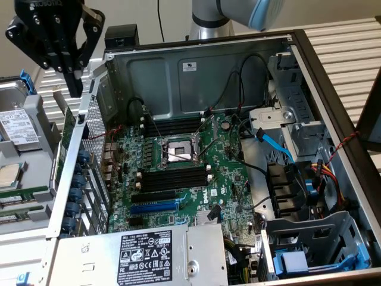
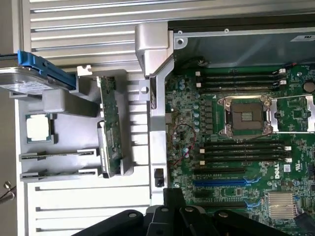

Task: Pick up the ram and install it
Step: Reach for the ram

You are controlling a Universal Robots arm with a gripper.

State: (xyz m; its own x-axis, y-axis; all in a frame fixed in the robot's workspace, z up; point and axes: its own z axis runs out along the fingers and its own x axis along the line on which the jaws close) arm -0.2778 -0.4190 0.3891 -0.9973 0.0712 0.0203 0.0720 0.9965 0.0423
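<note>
1. Because the ram point(image 2: 109, 132) is a thin green board standing on its long edge, I judge it light and stiff but fragile. It should not bend in a pinch, yet its chips and contact edge could suffer from hard squeezing or scraping.
2. The best hold, to my eye, is across the two flat faces near the middle of the free upper edge, so that it hangs level and does not swing.
3. It stands in a grey tray point(image 2: 64, 105) just outside the case wall point(image 2: 156, 123), apart from the motherboard point(image 2: 256, 167).
4. The gripper point(image 1: 74, 89) hangs above that spot, its fingers closed together with nothing between them.
5. Count:
   - one expansion card upright by the wall
   - two green ram sticks standing in the tray
   - one processor chip point(image 2: 38, 128)
   - one hard drive point(image 2: 24, 81)
   - one empty socket point(image 2: 244, 115)
   - one long blue slot point(image 2: 219, 182)
   - black memory slots point(image 2: 241, 150) on both sides of the socket; I cannot tell their exact number
</note>
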